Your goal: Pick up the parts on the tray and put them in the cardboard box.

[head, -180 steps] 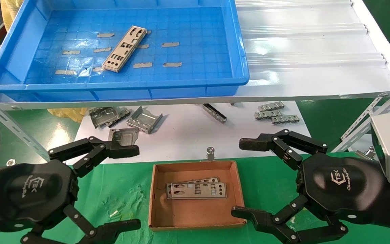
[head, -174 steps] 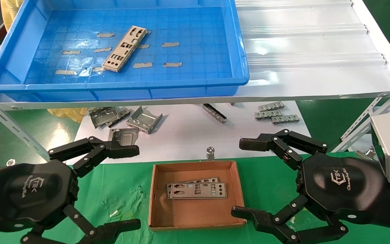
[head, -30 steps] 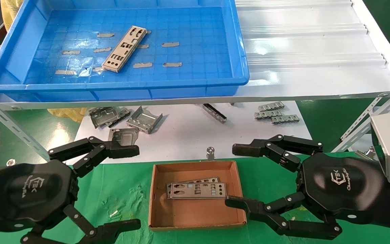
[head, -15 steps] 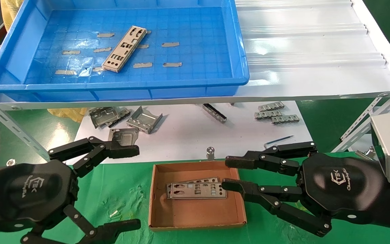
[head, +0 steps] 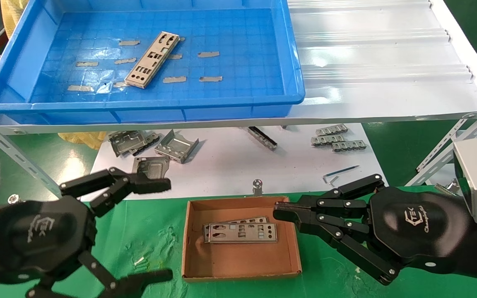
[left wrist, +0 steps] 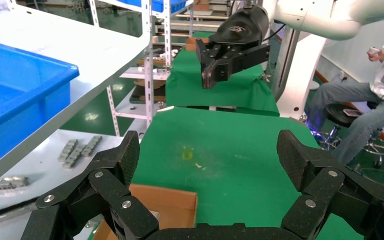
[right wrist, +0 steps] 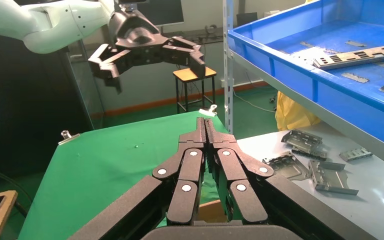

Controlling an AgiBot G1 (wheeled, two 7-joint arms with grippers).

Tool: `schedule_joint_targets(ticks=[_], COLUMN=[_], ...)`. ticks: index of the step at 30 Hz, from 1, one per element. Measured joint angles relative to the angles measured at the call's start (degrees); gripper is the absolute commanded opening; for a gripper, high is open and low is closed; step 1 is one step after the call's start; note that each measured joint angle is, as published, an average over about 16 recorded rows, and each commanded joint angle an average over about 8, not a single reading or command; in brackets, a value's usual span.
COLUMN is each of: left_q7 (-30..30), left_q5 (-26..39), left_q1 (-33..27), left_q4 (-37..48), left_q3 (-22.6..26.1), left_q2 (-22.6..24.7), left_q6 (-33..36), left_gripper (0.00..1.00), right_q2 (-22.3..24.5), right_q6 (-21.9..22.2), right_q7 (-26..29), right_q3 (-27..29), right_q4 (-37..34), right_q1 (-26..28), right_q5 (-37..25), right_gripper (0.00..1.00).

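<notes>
One long silver plate (head: 152,60) with punched cutouts lies on the floor of the blue tray (head: 23,105) on the upper shelf; it also shows in the right wrist view (right wrist: 366,55). Two more such plates (head: 240,231) lie stacked in the small cardboard box (head: 292,244) on the green cloth. My right gripper (head: 282,213) is shut and empty, its tips at the box's right rim, above the plates' right end. My left gripper (head: 162,229) is open and empty, hovering left of the box.
Folded grey brackets (head: 155,145) and short slotted strips (head: 336,138) lie on the white sheet under the shelf. A hex key (head: 340,174) lies near my right gripper. Slanted shelf struts (head: 10,155) stand at both sides.
My right gripper has closed from wide open to shut while staying by the box's right rim, uncovering the hex key. The left gripper and the plates have not moved.
</notes>
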Motion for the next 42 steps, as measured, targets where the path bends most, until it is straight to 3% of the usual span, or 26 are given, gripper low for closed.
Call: schedule_joint_targets(ticks=[9, 21, 22, 28, 30, 42], left_q7=[-0.03, 2.73, 2.81, 2.96, 3.13, 7.03], left_q5=[10.35, 25.40, 26.37, 31.25, 32.50, 35.71], left_q1=[-17.47, -39.57, -40.75, -46.07, -47.30, -50.15], left_q4=[10.89, 39.86, 42.13, 53.56, 56.44, 66.28], left_q3=[4.05, 11.01, 11.51, 14.16, 14.87, 16.60], left_q2=[8.41, 22.24, 23.12, 27.32, 28.37, 31.74], left_q6=[-3.88, -11.02, -11.75, -15.72, -17.00, -23.70], left_gripper=[1.00, 1.00, 1.00, 1.00, 1.00, 1.00], right_q2=[0.00, 0.00, 0.00, 0.00, 0.00, 0.00], right_q6=[0.00, 0.00, 0.00, 0.00, 0.00, 0.00], right_q7=[0.00, 0.00, 0.00, 0.00, 0.00, 0.00], right_q3=[0.00, 0.00, 0.00, 0.00, 0.00, 0.00], right_q4=[0.00, 0.00, 0.00, 0.00, 0.00, 0.00], right_q1=[0.00, 0.00, 0.00, 0.00, 0.00, 0.00], right_q5=[0.00, 0.00, 0.00, 0.00, 0.00, 0.00], right_gripper=[0.00, 0.01, 0.06, 0.81, 1.00, 1.00])
